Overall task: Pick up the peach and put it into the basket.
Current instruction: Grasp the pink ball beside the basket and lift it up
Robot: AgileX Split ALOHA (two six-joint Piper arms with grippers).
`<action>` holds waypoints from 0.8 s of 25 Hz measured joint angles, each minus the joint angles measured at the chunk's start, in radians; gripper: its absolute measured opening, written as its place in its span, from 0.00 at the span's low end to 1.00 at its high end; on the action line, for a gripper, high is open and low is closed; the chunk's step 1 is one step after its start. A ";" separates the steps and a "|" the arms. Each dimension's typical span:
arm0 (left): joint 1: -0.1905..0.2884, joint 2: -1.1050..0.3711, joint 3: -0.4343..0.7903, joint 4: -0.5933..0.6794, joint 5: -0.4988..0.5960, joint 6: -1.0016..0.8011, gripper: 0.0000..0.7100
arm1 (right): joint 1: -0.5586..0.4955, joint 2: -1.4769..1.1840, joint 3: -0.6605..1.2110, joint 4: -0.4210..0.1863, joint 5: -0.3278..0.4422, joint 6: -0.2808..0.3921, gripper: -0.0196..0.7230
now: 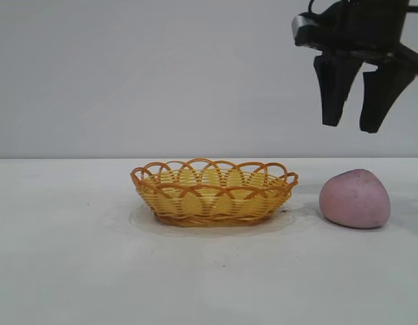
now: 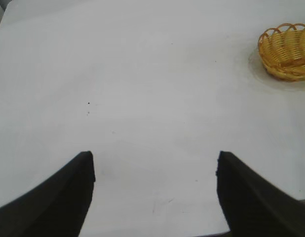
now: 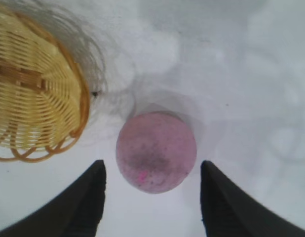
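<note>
Peach [image 1: 354,198] seen resting on table [image 1: 74,271] at basket's [image 1: 214,192] three o'clock, right gripper [image 1: 356,127] held high above it, fingers spread, nothing grasped, left gripper [image 2: 155,163] likewise spread over bare table.

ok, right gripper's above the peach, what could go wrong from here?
1. The open right gripper hangs well above the rounded pink-mauve peach; off-centre closure could squeeze it sideways and roll it.
2. The yellow wicker basket with raised looped rim sits close beside; a low carry could clip it.
</note>
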 joint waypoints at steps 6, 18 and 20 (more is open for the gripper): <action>0.000 0.000 0.000 0.000 0.000 0.000 0.65 | 0.058 -0.004 0.010 -0.049 0.002 0.048 0.51; 0.000 0.000 0.000 0.000 0.000 0.000 0.65 | 0.058 -0.012 0.263 -0.093 -0.187 0.057 0.51; 0.000 0.000 0.000 0.000 0.000 0.000 0.65 | 0.058 -0.012 0.263 -0.093 -0.206 0.059 0.51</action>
